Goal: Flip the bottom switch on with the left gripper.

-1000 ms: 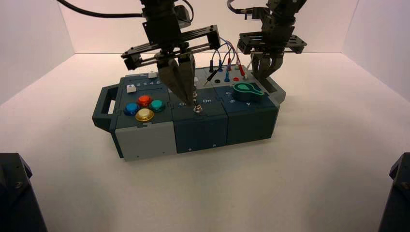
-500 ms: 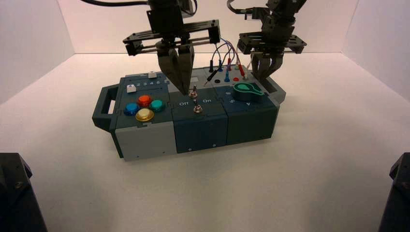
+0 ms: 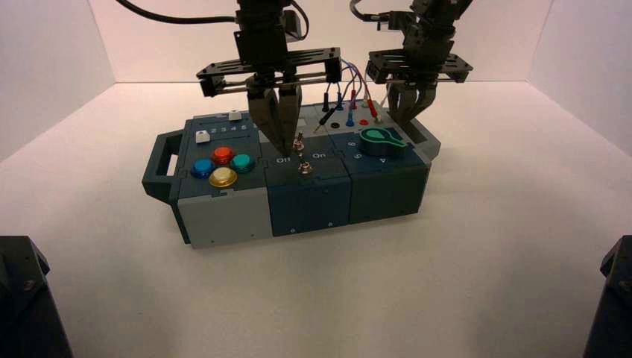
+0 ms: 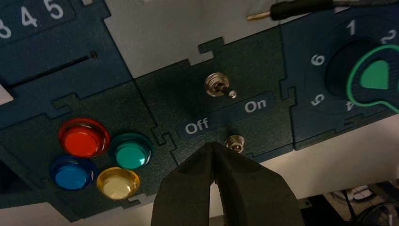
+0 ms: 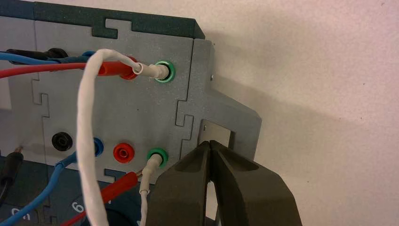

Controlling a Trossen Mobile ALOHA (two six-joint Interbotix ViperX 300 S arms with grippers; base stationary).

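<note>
The bottom switch (image 3: pixel 304 168) (image 4: pixel 235 142) is a tiny silver toggle in a round collar on the box's dark middle panel, just below the "Off"/"On" lettering. Its lever position is not plain. My left gripper (image 3: pixel 285 153) (image 4: pixel 214 144) is shut on nothing, its tips hanging over the "Off" label just left of the switch, and I cannot tell whether they touch it. The top switch (image 3: pixel 298 140) (image 4: pixel 217 86) leans toward "On". My right gripper (image 3: pixel 406 119) (image 5: pixel 210 142) hovers shut over the box's grey right rear end.
Red (image 4: pixel 83 137), teal (image 4: pixel 132 150), blue (image 4: pixel 72 172) and yellow (image 4: pixel 117 182) buttons sit left of the switches. A green knob (image 3: pixel 381 139) lies to the right. Behind are sockets with red, blue and white wires (image 5: pixel 89 141). A loose black plug (image 3: pixel 326 118) lies near the top switch.
The left gripper has drawn back from the bottom switch, shifted slightly left, and its crossbar has turned level. The right arm has not moved.
</note>
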